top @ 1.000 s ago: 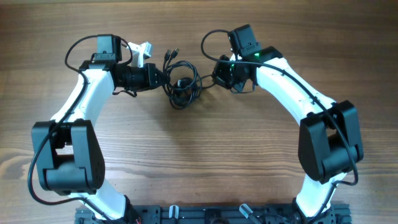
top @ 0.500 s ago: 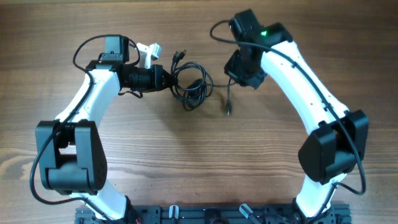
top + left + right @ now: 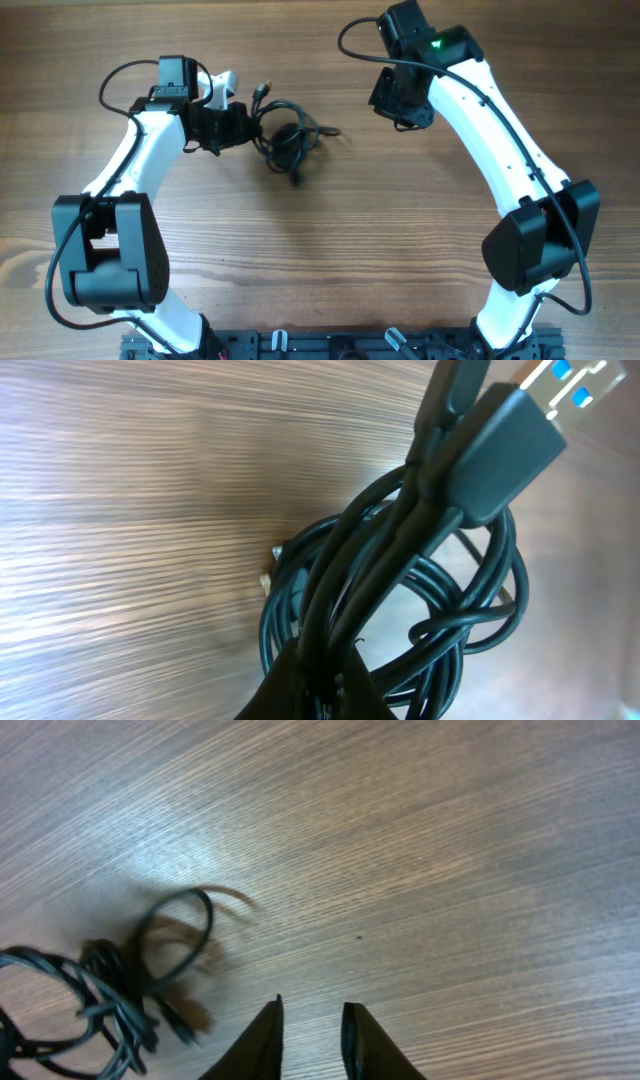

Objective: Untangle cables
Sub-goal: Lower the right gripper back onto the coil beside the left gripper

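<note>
The cables point(image 3: 287, 137) form a black knotted bundle of loops held above the wooden table, left of centre at the back. My left gripper point(image 3: 246, 126) is shut on several strands at the bundle's left side. In the left wrist view the cords point(image 3: 400, 590) rise from my left gripper point(image 3: 325, 660), and a black USB plug point(image 3: 510, 450) with blue inside sticks up at the top right. My right gripper point(image 3: 392, 108) hovers to the right of the bundle, apart from it. In the right wrist view my right gripper point(image 3: 312, 1012) stands slightly open and empty, and the cables point(image 3: 120, 990) lie blurred at the lower left.
The wooden table point(image 3: 320, 230) runs under both arms. A black mounting rail point(image 3: 330, 346) with the arm bases lies along the front edge. Each arm carries its own thick black wire looping near the wrist.
My right gripper has let go of a cable end and drawn back up and to the right. My left gripper has pulled the bundle leftward, and the freed end has swung back to it.
</note>
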Tool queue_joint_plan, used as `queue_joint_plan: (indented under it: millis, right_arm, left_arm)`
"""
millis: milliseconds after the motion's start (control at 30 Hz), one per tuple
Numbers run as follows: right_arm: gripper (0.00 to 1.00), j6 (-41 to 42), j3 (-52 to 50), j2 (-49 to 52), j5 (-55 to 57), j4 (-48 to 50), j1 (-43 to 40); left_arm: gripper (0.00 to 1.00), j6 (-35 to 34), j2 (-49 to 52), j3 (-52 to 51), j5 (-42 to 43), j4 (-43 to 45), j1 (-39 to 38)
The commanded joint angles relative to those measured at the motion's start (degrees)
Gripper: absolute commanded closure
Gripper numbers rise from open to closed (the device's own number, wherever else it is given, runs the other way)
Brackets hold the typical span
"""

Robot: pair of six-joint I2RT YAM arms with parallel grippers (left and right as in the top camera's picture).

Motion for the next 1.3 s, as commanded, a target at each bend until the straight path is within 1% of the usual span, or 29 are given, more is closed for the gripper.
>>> queue_joint_plan:
  millis: [0, 100, 267, 333, 400, 467, 600, 633, 733, 800, 867, 933, 1000, 1033, 1133, 1267]
  right_arm:
    - [0.74, -1.73, -0.04, -1.44, 0.22, 0.96, 0.48]
    - [0.68, -1.99, -0.85, -1.20, -3.61, 2.12, 0.63]
    - [0.64, -2.43, -3.74, -1.01, -6.99, 4.94, 1.27]
    - [0.64, -3.76, -5.51, -0.96, -8.55, 6.75, 2.08]
    - [0.65, -7.52, -7.54, -0.96, -11.39, 9.81, 3.28]
    - [0.64, -10.78, -9.29, -0.96, -14.29, 12.83, 4.92]
    - [0.64, -11.37, -12.41, -0.96, -14.49, 19.08, 8.59]
    - [0.63, -11.39, -13.60, -0.96, -14.47, 21.92, 9.77]
    - [0.49, -12.98, -16.83, -0.96, -14.47, 29.42, 12.31]
    - [0.46, -16.98, -19.04, -0.96, -13.92, 33.90, 13.81]
    - [0.46, -21.64, -21.05, -0.96, -13.62, 37.16, 15.10]
    - [0.46, -24.44, -22.36, -0.96, -13.62, 38.47, 15.96]
    - [0.55, -25.33, -23.43, -0.96, -13.64, 39.39, 16.39]
    - [0.56, -25.38, -23.89, -0.96, -13.62, 39.82, 16.39]
    - [0.54, -27.89, -25.07, -0.96, -13.66, 40.74, 16.39]
    - [0.50, -31.15, -25.64, -0.96, -13.62, 41.38, 16.39]
  left_arm:
    - [0.96, -4.81, -0.50, -0.07, -8.72, -0.20, 0.11]
    - [0.96, -4.81, -0.50, -0.07, -8.72, -0.37, 0.11]
    - [0.96, -4.83, -0.50, -0.07, -8.74, -0.42, 0.15]
    - [0.96, -5.64, -0.50, -0.07, -9.66, -0.59, 0.15]
    - [0.96, -7.48, -0.50, -0.07, -11.67, -0.79, 0.17]
    - [0.96, -7.61, -0.50, -0.07, -12.15, -0.81, 0.17]
    - [0.96, -7.82, -0.50, -0.07, -12.13, -0.87, 0.17]
    - [0.96, -7.85, -0.52, -0.07, -12.13, -0.87, 0.17]
    - [0.96, -8.41, -0.50, -0.07, -12.15, -1.05, 0.17]
    - [0.96, -9.40, -0.52, -0.07, -12.15, -1.16, 0.28]
    - [0.96, -9.40, -0.52, -0.07, -12.13, -1.27, 0.52]
    - [0.96, -9.81, -0.52, -0.07, -12.13, -1.46, 0.90]
    - [0.96, -10.73, -0.52, -0.07, -11.74, -1.90, 1.57]
    - [0.96, -10.86, -0.52, -0.07, -11.56, -1.97, 1.95]
    - [0.96, -11.04, -0.52, -0.07, -9.46, -2.14, 3.28]
    - [0.96, -11.02, -0.52, -0.07, -2.27, -2.14, 5.05]
